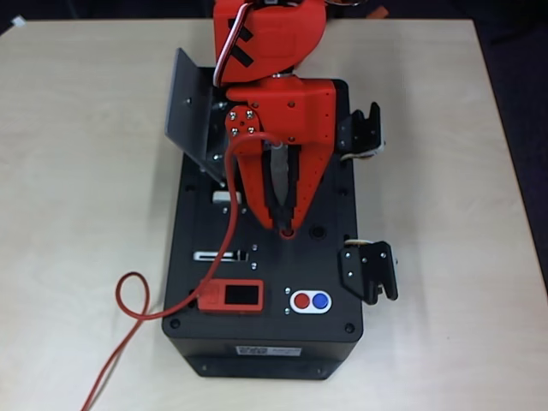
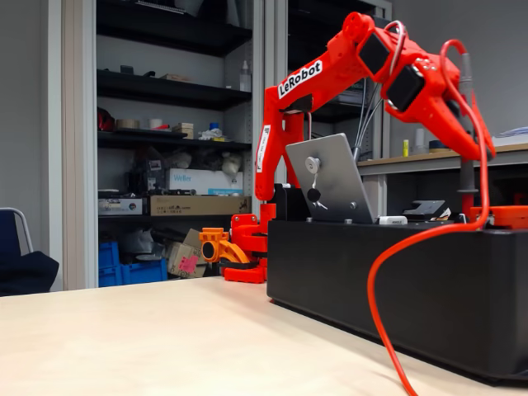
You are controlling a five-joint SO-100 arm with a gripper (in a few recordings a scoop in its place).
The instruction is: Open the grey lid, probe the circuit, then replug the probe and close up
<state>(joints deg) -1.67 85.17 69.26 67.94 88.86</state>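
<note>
The grey lid [image 1: 187, 107] stands swung up and open at the black box's [image 1: 265, 342] far left corner; in the fixed view the lid [image 2: 334, 177] leans back with its black knob facing me. Under it the circuit [image 1: 217, 147] shows shiny parts, partly covered by the arm. My red gripper [image 1: 285, 224] points down over the box top, shut on the probe [image 1: 279, 184]. The probe [image 2: 467, 177] stands upright with its tip at a red-ringed socket in the box top. Its red cable [image 1: 229, 231] runs past the red module and loops on the table.
A red module with a black screen [image 1: 233, 296] and a red and blue button pair [image 1: 310, 300] sit near the box's front. Black latches [image 1: 370, 272] stick out on the box's right side. Bare table [image 1: 68, 171] lies left and right. Shelves [image 2: 173, 99] stand behind.
</note>
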